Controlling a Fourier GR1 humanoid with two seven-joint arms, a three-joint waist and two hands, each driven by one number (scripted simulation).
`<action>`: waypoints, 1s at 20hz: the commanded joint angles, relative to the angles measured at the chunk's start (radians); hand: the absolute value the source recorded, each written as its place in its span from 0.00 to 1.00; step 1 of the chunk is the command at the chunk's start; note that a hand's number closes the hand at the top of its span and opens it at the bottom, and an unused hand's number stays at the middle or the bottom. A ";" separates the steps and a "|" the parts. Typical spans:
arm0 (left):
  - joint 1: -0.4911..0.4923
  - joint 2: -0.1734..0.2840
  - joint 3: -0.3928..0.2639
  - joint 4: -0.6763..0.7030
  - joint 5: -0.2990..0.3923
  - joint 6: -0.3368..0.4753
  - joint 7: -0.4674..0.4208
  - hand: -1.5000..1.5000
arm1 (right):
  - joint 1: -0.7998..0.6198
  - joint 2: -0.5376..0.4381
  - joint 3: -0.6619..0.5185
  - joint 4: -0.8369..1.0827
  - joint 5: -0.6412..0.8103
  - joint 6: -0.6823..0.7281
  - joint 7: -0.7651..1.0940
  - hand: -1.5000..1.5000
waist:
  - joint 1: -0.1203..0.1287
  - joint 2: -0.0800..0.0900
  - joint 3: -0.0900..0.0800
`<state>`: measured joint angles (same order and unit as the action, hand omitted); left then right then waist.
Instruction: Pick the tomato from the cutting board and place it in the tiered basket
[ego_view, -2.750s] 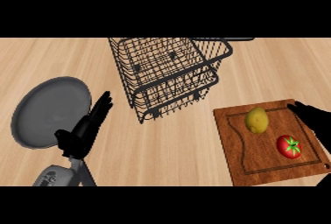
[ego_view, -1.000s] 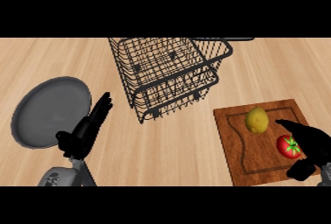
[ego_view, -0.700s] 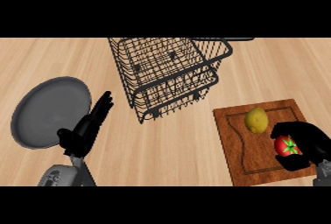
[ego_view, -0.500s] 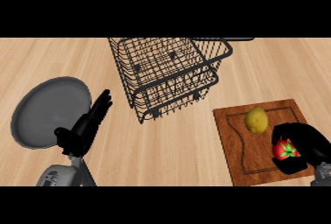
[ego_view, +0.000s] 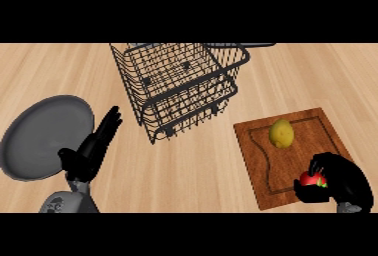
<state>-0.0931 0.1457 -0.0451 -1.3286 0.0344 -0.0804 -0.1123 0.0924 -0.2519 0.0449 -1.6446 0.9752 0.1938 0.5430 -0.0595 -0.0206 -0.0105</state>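
We have our right hand (ego_view: 336, 181) down on the near right corner of the cutting board (ego_view: 255, 145), its fingers curled around the tomato (ego_view: 310, 179), of which only a red patch with a bit of green shows between the black fingers. The tomato looks to be on the board; we cannot tell whether it has lifted off the wood at all. So we judge the grasp made or nearly made, and the carrying not begun.

What is left is most of the task: raising the tomato, bringing it over to the left and away from us to the tiered basket (ego_view: 184, 85), and setting it inside one of its wire tiers. The basket stands on the wooden surface (ego_view: 199, 165), well apart from the board.

A yellow fruit (ego_view: 281, 133) lies farther up the board, apart from our right hand. Our left hand (ego_view: 92, 149) rests at the lower left with fingers straight, just beside the grey plate (ego_view: 40, 135).
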 joint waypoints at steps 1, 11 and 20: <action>0.022 0.018 0.031 0.000 0.008 0.012 -0.005 0.50 | 0.118 0.149 -0.026 -0.054 0.092 -0.110 0.270 1.00 | -0.057 -0.011 0.000; 0.023 0.008 0.012 -0.010 0.018 -0.013 0.009 0.50 | 0.093 0.250 0.301 -0.488 0.366 -0.403 0.645 1.00 | 0.005 -0.012 0.002; -0.022 -0.029 -0.044 0.002 -0.022 -0.007 0.002 0.50 | -0.149 0.252 0.529 -0.548 0.670 -0.271 0.901 1.00 | 0.065 0.014 0.001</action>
<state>-0.1033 0.1340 -0.0639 -1.3314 0.0282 -0.0881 -0.1028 0.0536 -0.0068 0.4865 -2.1783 1.5542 -0.1036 1.1708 -0.0165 -0.0153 -0.0095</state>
